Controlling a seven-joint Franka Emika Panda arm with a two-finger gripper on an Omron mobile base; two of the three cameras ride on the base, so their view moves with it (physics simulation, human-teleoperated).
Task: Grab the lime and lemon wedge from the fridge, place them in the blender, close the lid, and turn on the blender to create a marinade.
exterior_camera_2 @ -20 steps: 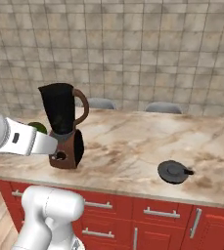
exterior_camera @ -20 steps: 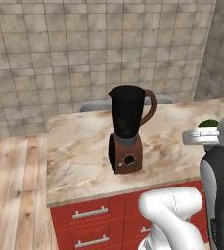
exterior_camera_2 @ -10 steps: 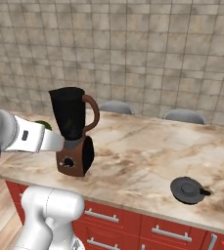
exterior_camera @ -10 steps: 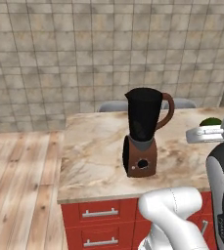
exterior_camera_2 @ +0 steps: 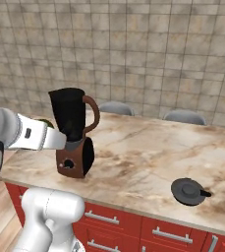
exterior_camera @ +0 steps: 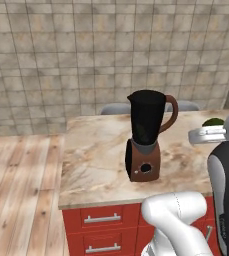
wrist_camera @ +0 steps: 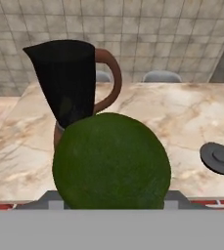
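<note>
I had the lime (wrist_camera: pixel 111 161) clamped in the gripper (wrist_camera: pixel 111 197); the hand view had it sitting right in front of the camera, so the fingertips themselves were hidden behind the fruit and I judged the grip from that. From the left base view, going left to right: wood floor, then the marble counter (exterior_camera: pixel 96 165) over red drawers, the blender (exterior_camera: pixel 147 135) standing near the counter's middle with its jug open at the top, then the lime's green top just peeking past the white arm at the right edge. In the right base view the arm crossed in front of the blender's base, the lime a green sliver behind it, and the lid (exterior_camera_2: pixel 188 190) lay flat on the counter well apart to the right.

Progress as I read it: lime fetched and carried close to the blender, not yet dropped in. Left to do: drop the lime, get the lemon wedge, lid on, knob turned. I could not tell if anything was already in the black jug. The lid was cut off at the right edge of the hand view.
</note>
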